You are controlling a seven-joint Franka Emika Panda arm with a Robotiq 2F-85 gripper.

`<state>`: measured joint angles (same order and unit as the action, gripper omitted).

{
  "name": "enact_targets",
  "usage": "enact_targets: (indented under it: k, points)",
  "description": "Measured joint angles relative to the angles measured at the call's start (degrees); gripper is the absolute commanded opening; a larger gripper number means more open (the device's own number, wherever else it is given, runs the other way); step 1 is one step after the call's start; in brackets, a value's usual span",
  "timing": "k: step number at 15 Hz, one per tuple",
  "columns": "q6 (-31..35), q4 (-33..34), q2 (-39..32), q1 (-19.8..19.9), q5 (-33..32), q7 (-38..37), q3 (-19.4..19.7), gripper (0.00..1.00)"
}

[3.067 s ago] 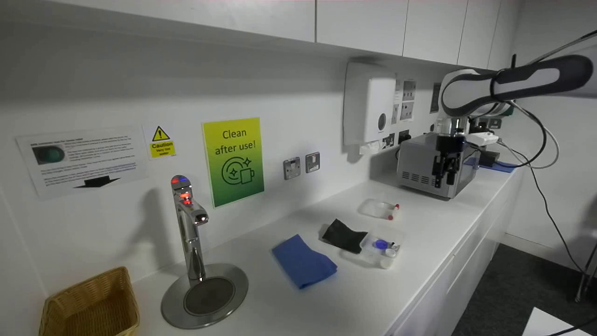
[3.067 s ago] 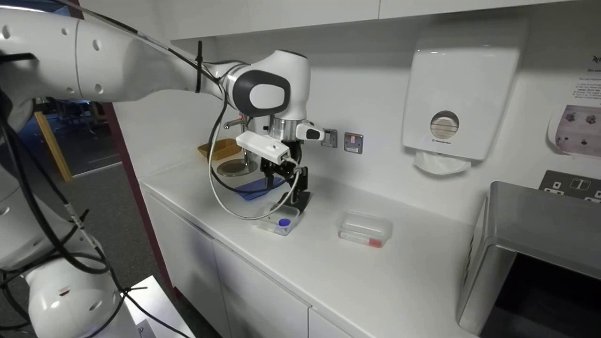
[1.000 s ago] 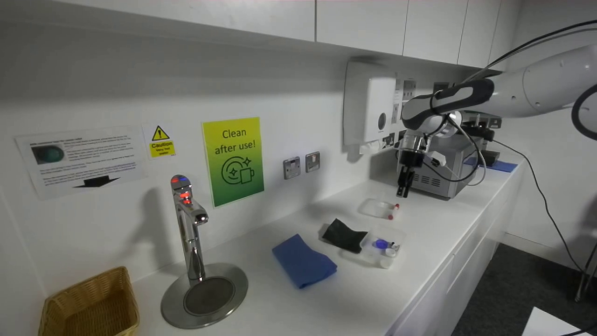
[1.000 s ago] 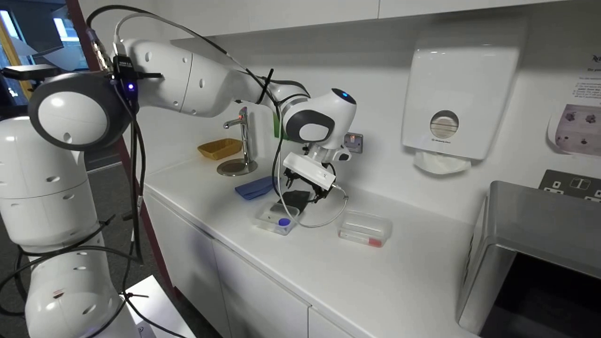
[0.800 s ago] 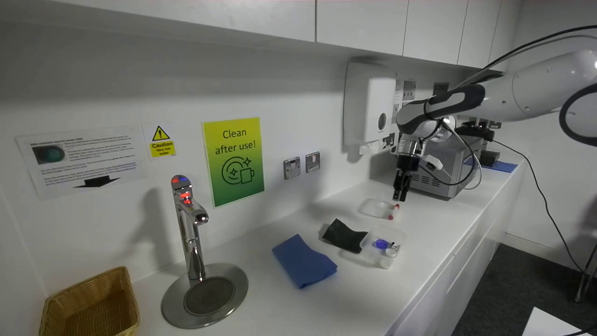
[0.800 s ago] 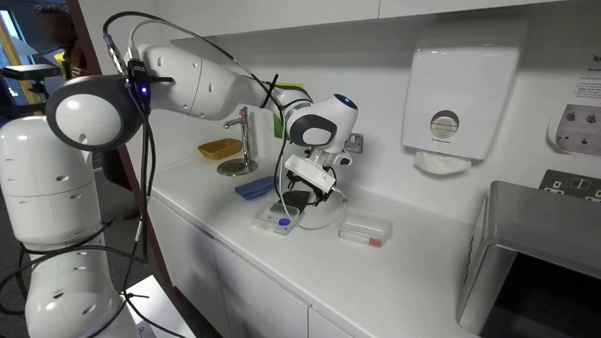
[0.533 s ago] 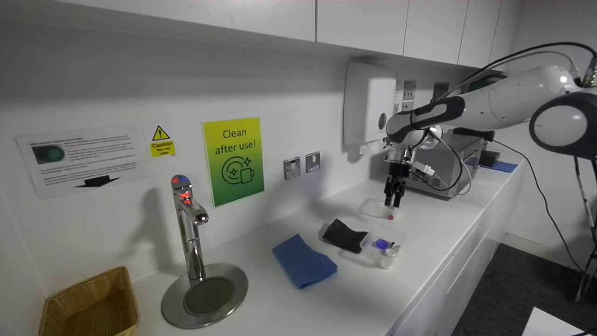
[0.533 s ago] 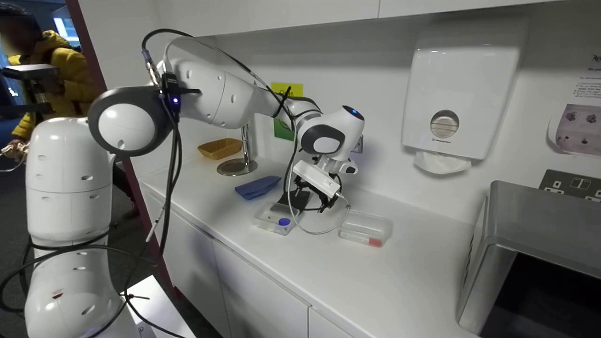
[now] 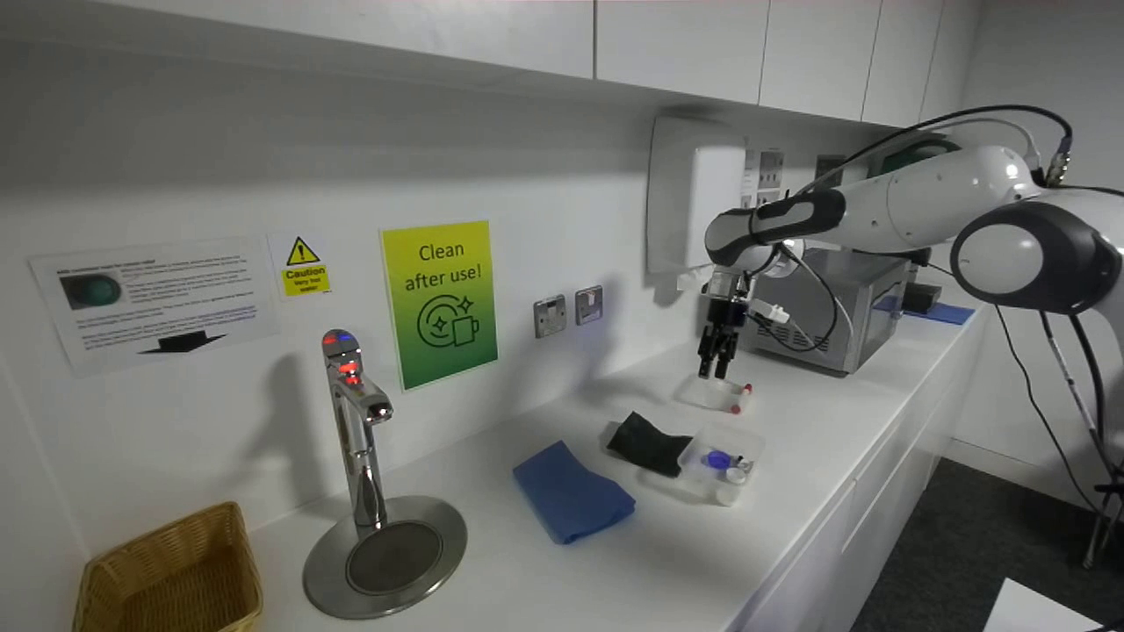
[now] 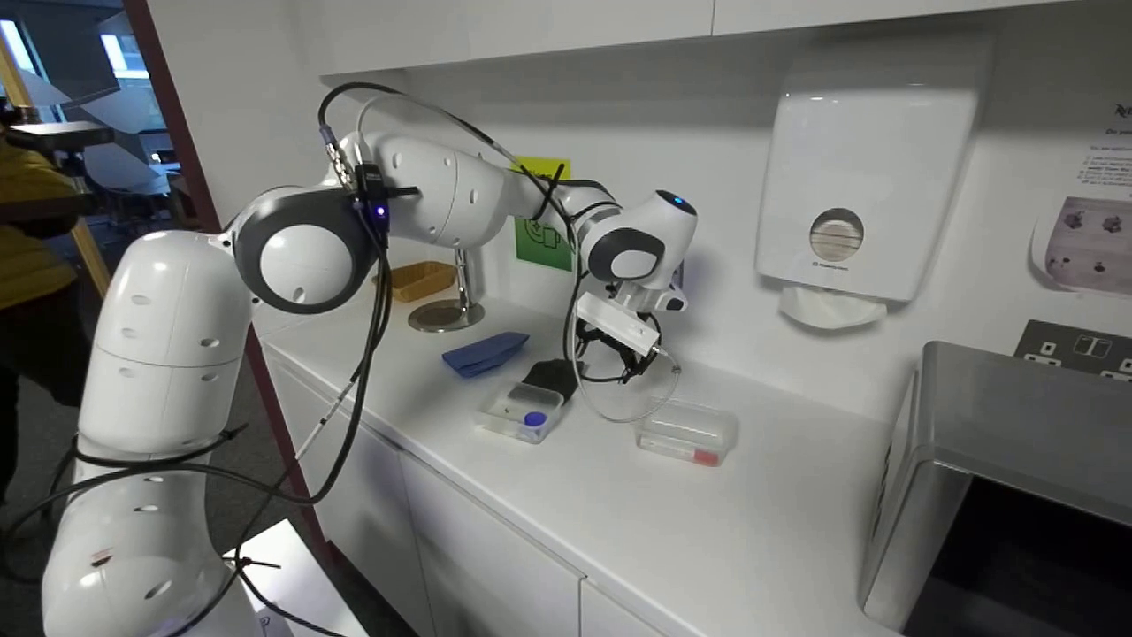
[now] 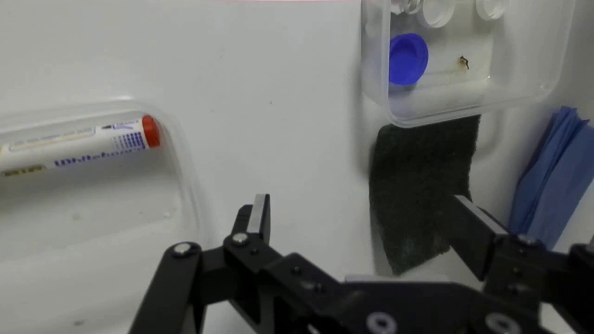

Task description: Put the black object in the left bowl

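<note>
Wrist view: black object point(image 11: 417, 185) on the counter point(image 11: 287, 139), right of centre, reaching the rim of the clear bowl point(image 11: 519, 60) with blue cap point(image 11: 408, 59) at upper right; gripper point(image 11: 359, 199) along the bottom with fingers point(image 11: 258, 215) spread apart; blue cloth point(image 11: 557, 181) at right edge; red-ended marker point(image 11: 79, 144) in a clear container point(image 11: 93, 208) at left.

1. In an exterior view, a cap point(image 10: 535, 418) lies in the left tub point(image 10: 500, 424).
2. The whiteboard marker point(image 11: 81, 146) lies in the right tub point(image 10: 694, 428).
3. The pad point(image 10: 548, 377) lies just behind the left tub.
4. The folded cloth point(image 10: 485, 354) lies left of the pad.
</note>
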<state>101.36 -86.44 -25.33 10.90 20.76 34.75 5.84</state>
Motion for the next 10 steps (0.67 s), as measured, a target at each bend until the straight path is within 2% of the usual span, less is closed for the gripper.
enact_targets:
  k: [5,10]
  points:
    - [-0.88,5.6,-3.14,0.54,0.0,0.72,-3.16,1.0]
    - [-3.68,10.02,-6.18,1.31,0.0,1.64,-4.31,1.0]
